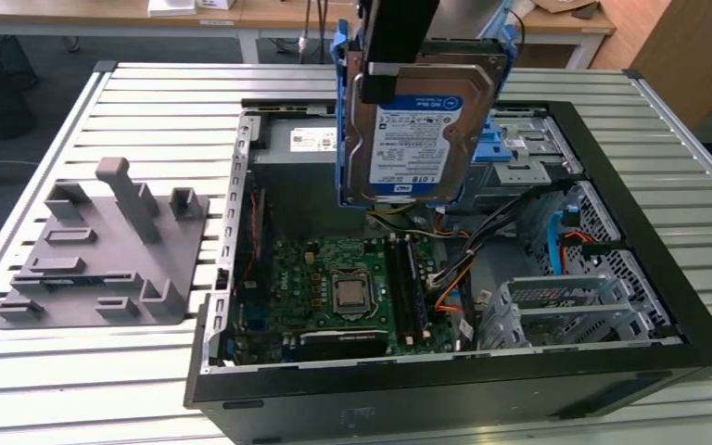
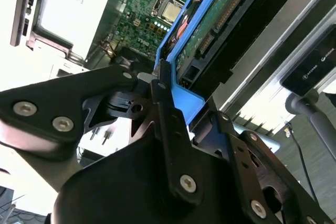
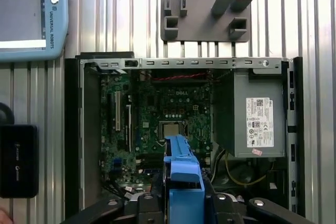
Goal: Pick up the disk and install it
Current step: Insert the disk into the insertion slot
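Observation:
The disk (image 1: pixel 412 130), a silver hard drive with a white-and-blue label in a blue plastic carrier, hangs upright in the air above the open computer case (image 1: pixel 455 380). My gripper (image 1: pixel 393 74) is shut on its upper edge, with black fingers clamping the carrier. The drive sits over the back half of the case, in front of the power supply. The second wrist view shows the disk's green circuit side (image 2: pixel 210 30) and a finger (image 2: pixel 164 90) pressed on the blue frame. In the first wrist view the carrier edge (image 3: pixel 182 166) juts out over the motherboard.
Inside the case lie the motherboard (image 1: pixel 331 287), a grey power-supply box (image 3: pixel 252 124) and loose cables. A grey moulded fixture (image 1: pixel 96 250) stands on the slatted table at the exterior view's left. A teach pendant (image 3: pixel 31 14) and a black box (image 3: pixel 18 161) lie beside the case.

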### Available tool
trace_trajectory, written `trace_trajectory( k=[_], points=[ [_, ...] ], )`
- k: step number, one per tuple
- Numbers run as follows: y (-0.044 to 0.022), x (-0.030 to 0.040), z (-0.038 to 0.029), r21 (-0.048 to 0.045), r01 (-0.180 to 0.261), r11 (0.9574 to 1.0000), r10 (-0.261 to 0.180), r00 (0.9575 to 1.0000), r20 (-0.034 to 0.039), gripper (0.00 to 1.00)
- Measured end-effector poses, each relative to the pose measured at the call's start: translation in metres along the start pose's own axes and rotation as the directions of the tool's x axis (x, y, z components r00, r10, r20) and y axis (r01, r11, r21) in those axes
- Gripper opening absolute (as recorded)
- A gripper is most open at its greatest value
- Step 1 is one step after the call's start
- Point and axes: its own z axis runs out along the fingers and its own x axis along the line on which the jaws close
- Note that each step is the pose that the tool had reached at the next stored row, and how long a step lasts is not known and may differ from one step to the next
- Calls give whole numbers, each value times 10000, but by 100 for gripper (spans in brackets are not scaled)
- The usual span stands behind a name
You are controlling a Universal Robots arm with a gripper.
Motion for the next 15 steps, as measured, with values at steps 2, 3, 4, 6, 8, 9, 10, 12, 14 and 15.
trace_trajectory(
  k=[2, 3, 4, 6, 8, 9, 10, 12, 14, 15],
  points=[
    [-2, 72, 1, 0, 0, 10000, 0, 10000, -1, 36],
    [-3, 110, 3, 0, 0, 10000, 0, 10000, 1, 36],
    [-4, 148, 5, 0, 0, 10000, 0, 10000, 0, 36],
    [-6, 219, 8, 0, 0, 10000, 0, 10000, 0, 36],
    [-10, 263, 11, 0, 0, 10000, 0, 10000, 0, 36],
    [-21, 271, 11, 0, 0, 10000, 0, 10000, -1, 36],
    [-35, 275, 12, 0, 0, 10000, 0, 10000, 0, 36],
    [-70, 279, 13, 0, 1, 10000, -1, 10000, 0, 36],
    [-111, 281, 14, 1, 0, 10000, 0, 10000, 1, 36],
    [-131, 283, 14, 0, 0, 10000, 0, 10000, 0, 36]
  ],
)
